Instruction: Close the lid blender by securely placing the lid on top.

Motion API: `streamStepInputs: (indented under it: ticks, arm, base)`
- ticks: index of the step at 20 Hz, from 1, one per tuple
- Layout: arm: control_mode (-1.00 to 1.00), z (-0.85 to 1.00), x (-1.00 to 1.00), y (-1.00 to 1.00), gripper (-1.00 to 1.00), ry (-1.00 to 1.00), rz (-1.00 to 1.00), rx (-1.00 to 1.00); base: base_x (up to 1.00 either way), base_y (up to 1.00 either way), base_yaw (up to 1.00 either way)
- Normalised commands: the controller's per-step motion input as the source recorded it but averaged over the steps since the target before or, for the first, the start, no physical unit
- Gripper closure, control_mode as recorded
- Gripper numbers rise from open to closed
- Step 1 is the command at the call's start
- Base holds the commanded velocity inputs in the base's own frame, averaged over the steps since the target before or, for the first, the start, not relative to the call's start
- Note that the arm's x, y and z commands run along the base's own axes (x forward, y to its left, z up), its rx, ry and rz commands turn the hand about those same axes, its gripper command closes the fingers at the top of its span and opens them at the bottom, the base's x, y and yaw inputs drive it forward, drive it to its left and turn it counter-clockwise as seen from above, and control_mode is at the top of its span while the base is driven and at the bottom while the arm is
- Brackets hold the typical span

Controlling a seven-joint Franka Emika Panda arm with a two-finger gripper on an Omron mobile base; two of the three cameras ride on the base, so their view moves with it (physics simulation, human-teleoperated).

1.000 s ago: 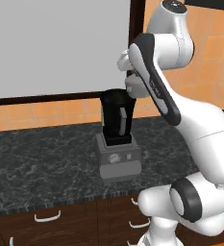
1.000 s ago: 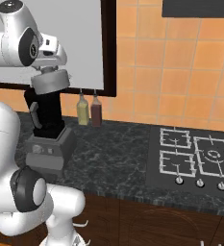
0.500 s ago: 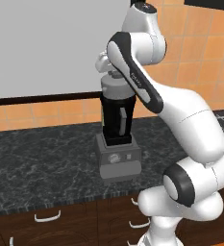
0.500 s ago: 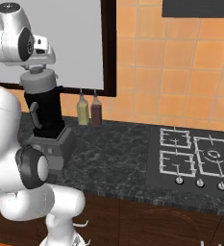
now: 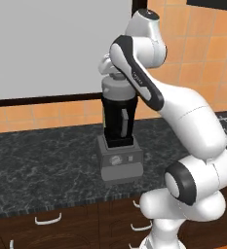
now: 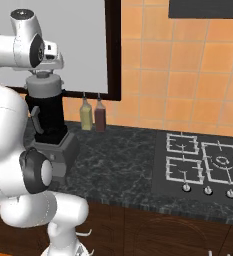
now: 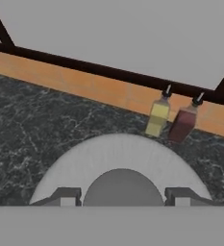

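Right there on the dark marbled counter (image 5: 42, 170) stands the blender (image 5: 120, 141), its black jar upright on the grey base. The grey lid (image 6: 45, 88) sits on top of the jar. The gripper (image 7: 122, 196) is directly above it, fingertips (image 7: 68, 196) either side of the lid's knob, seemingly holding it. Behind stand a yellow bottle (image 7: 158, 117) and a red bottle (image 7: 182, 123), side by side.

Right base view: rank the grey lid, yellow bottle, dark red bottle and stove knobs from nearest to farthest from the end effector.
1. Round grey lid, directly under the end effector, atop the black blender jar.
2. Yellow bottle, against the wall.
3. Dark red bottle, beside it.
4. Stove knobs, far right.
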Motion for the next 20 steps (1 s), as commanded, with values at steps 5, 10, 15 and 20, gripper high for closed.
streamStepInputs:
  ticks: [5, 10, 15, 20]
  arm:
    - [-1.00, -0.02, -0.16, 0.24, 1.00, 0.00, -0.22, 0.00]
    - [-1.00, -0.01, -0.27, 0.27, 1.00, 0.03, -0.42, 0.00]
    - [-1.00, 0.15, 0.00, 0.05, 1.00, 0.17, -0.36, 0.00]
    - [-1.00, 0.18, -0.02, 0.00, 1.00, 0.28, -0.28, 0.00]
  base:
    - [0.00, 0.00, 0.00]
    - [0.00, 0.00, 0.00]
    - [0.00, 0.00, 0.00]
    - [0.00, 0.00, 0.00]
